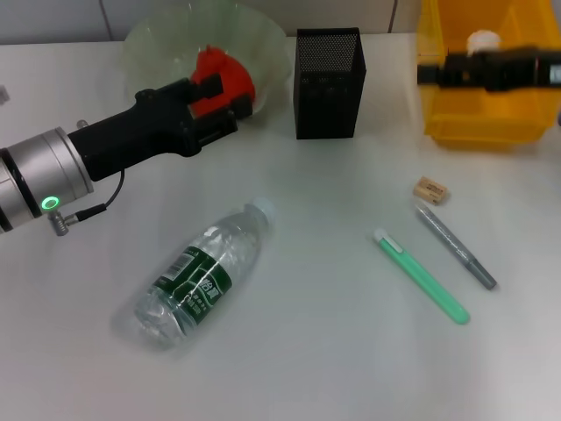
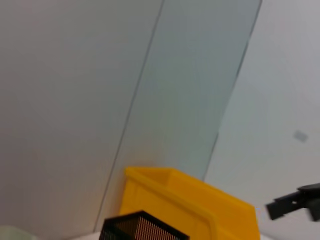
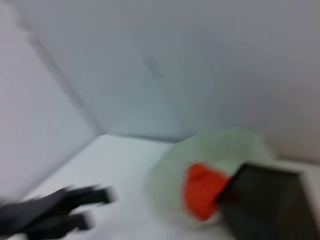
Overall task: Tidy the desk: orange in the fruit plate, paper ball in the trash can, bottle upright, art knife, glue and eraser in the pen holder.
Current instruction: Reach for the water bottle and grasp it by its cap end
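My left gripper (image 1: 230,103) sits at the fruit plate (image 1: 158,44), its black fingers clear of the orange (image 1: 226,74); the fruit is inside the pale-green bowl, but whether it rests on the bottom I cannot tell; I judge the fingers part open and empty, though the head view leaves a little doubt. My right gripper (image 1: 431,72) reaches across the trash can (image 1: 478,123), and I cannot tell how its fingers stand; a white lump lies in the bin just beyond it, which I take for the paper ball (image 1: 481,40), so that drop looks done.

The step in hand, as I judge it, is drawing the empty left gripper away; to do it well I should draw back along my own arm's line so I do not catch the wavy rim or nudge the pen holder (image 1: 329,81) standing just beside the plate.

4 jobs remain: the bottle (image 1: 197,276) lies on its side near me, cap pointing away; the eraser (image 1: 431,189) lies beside the grey art knife (image 1: 456,246); the green glue (image 1: 422,277) lies just left of that; all 3 small things are apart from the holder.
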Motion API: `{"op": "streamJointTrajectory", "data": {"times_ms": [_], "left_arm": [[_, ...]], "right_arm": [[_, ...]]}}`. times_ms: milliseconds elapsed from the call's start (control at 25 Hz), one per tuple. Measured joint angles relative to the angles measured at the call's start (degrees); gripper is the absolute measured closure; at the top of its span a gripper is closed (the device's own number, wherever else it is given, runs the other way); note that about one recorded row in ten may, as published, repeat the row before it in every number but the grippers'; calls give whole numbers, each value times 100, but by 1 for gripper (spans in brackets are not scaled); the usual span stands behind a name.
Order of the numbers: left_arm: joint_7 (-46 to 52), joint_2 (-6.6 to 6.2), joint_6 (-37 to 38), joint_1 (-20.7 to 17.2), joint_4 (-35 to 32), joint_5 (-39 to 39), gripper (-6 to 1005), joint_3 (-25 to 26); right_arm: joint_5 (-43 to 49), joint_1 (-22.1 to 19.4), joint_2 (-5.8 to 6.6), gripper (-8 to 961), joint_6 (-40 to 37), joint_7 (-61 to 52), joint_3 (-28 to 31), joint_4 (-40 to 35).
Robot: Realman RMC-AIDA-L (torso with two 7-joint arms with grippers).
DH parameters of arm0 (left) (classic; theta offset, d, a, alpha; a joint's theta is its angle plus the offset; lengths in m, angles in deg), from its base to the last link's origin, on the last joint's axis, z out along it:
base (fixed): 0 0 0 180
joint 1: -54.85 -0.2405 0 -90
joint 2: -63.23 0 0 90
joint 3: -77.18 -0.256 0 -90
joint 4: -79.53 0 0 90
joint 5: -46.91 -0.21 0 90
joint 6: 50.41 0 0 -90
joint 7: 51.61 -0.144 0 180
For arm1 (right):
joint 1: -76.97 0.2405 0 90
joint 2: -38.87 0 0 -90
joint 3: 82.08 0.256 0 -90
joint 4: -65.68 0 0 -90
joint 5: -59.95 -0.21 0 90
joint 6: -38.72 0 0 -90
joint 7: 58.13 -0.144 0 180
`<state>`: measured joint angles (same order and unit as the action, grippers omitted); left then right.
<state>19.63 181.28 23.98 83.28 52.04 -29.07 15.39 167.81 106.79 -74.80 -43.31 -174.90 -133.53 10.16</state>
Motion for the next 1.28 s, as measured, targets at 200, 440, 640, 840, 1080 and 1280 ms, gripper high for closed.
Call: {"op": "streamJointTrajectory", "data": {"times_ms": [200, 440, 640, 840, 1080, 1280], "left_arm": [[462, -9, -43, -21, -381, -528, 377, 13], [1814, -81, 44, 124, -1151, -1939, 378, 0], [3201, -35, 399, 380, -1835, -3211, 378, -9], [4186, 49, 212, 533, -2208, -3952, 379, -402], [4895, 59, -421, 574, -2316, -4122, 378, -1034], [5196, 71, -591, 627, -2372, -4347, 378, -1310]], "right_arm": [[-187, -3, 122, 184, -989, 1314, 487, 968], [-163, 17, 46, 185, -1241, 1803, 625, 1325], [-162, -10, 41, 186, -1273, 1789, 654, 1340], [-162, -16, 39, 187, -1292, 1773, 665, 1343], [-162, 17, 38, 187, -1270, 1771, 646, 1366], [-162, 22, 38, 187, -1268, 1771, 656, 1368]]}}
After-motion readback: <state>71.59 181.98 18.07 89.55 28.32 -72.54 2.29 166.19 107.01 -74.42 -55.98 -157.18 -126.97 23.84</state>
